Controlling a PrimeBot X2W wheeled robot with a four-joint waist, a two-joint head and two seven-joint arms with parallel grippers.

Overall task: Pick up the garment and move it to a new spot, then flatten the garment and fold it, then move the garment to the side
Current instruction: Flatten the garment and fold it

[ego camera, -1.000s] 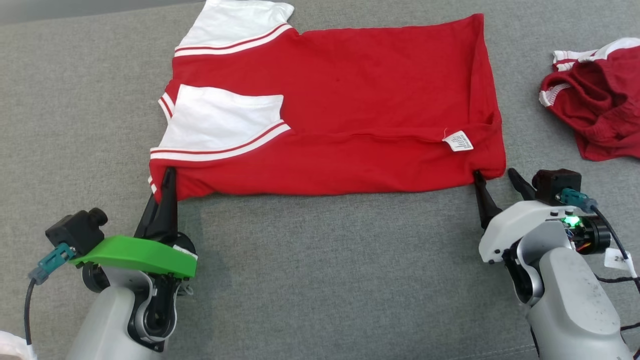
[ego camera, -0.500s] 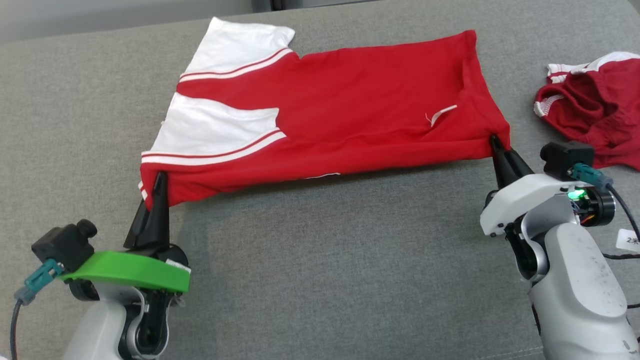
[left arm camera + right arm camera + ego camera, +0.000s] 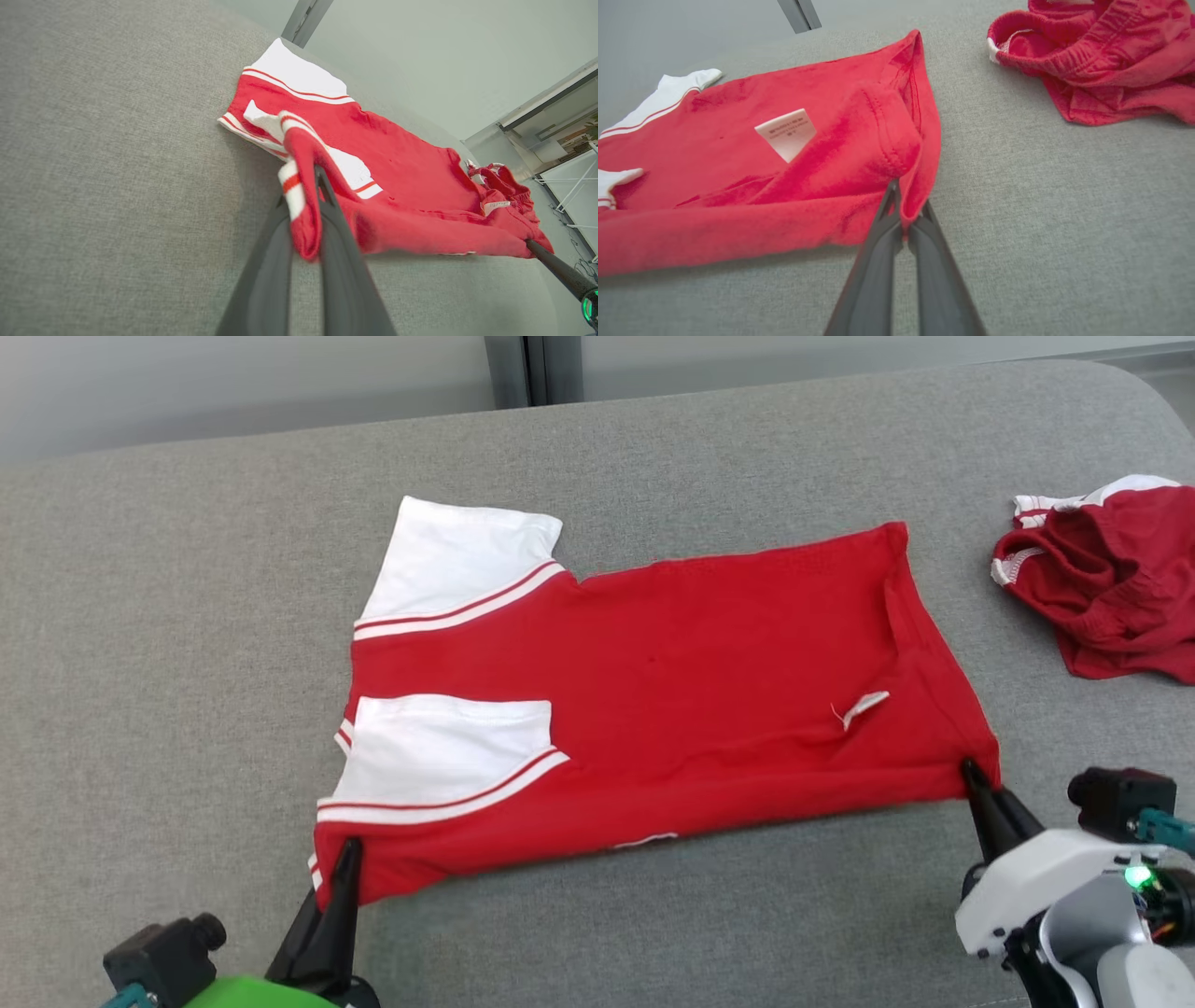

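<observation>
The garment (image 3: 672,700), a red T-shirt with white striped sleeves and a small white care tag (image 3: 864,707), lies folded lengthwise across the grey cushion. Its near edge hangs lifted between my two grippers. My left gripper (image 3: 347,854) is shut on the near left corner by the sleeve, and the cloth bunches around its fingers (image 3: 322,205) in the left wrist view. My right gripper (image 3: 973,773) is shut on the near right hem corner; the right wrist view shows the garment (image 3: 784,186) pinched at the gripper (image 3: 903,219).
A second crumpled red cloth with red-and-white ribbed trim (image 3: 1111,588) lies at the far right, also seen as the red cloth (image 3: 1101,56) beyond my right gripper. The grey cushion (image 3: 187,616) spreads wide to the left. A wall runs behind its far edge.
My right gripper has shut on the hem corner it stood open beside. Both grippers have raised the near edge. The camera has tilted, so the whole scene sits lower in the picture.
</observation>
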